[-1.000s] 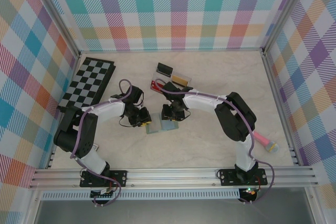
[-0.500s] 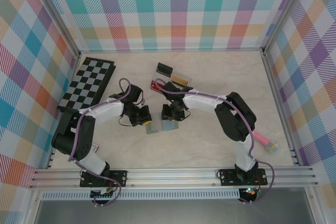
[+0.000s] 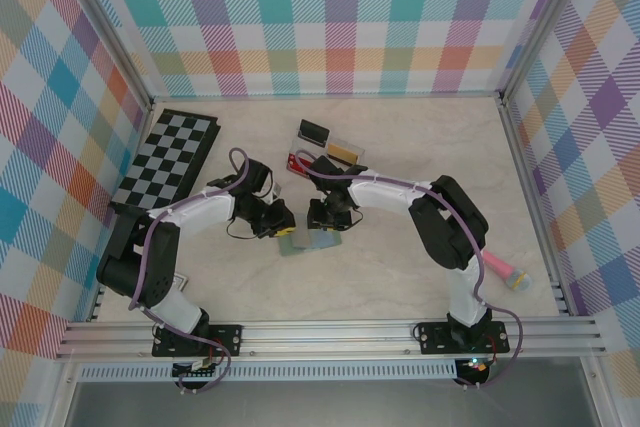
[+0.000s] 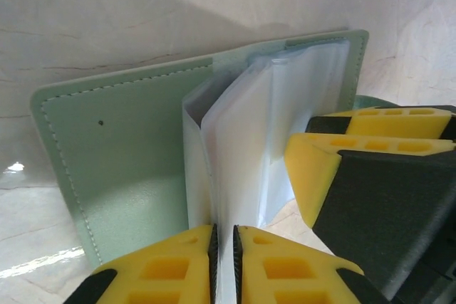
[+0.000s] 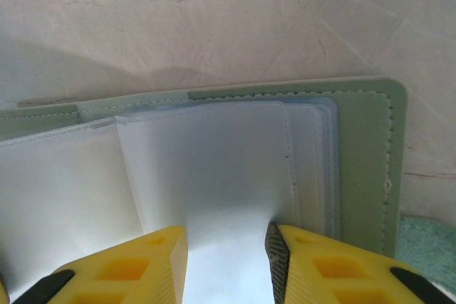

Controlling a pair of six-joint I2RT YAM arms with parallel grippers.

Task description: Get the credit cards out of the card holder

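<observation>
The grey-green card holder (image 3: 312, 241) lies open on the table between both arms, its cloudy plastic sleeves fanned up. In the left wrist view its green cover (image 4: 128, 154) lies flat, and my left gripper (image 4: 223, 247) is shut on one thin upright sleeve (image 4: 239, 147). My right gripper (image 5: 226, 247) is part open above the sleeves (image 5: 214, 161) on the right half of the cover (image 5: 363, 169). Its yellow finger (image 4: 320, 169) also shows in the left wrist view. I cannot tell whether the credit cards sit inside the sleeves.
Behind the grippers stands a clear tray (image 3: 345, 152), with a small dark piece (image 3: 313, 131) and a red card-like piece (image 3: 298, 161) beside it. A checkerboard (image 3: 170, 157) lies at the back left. A pink object (image 3: 505, 272) lies by the right wall.
The left gripper has shifted slightly right, onto the card holder's left half. The right arm and the wallet have stayed put.
</observation>
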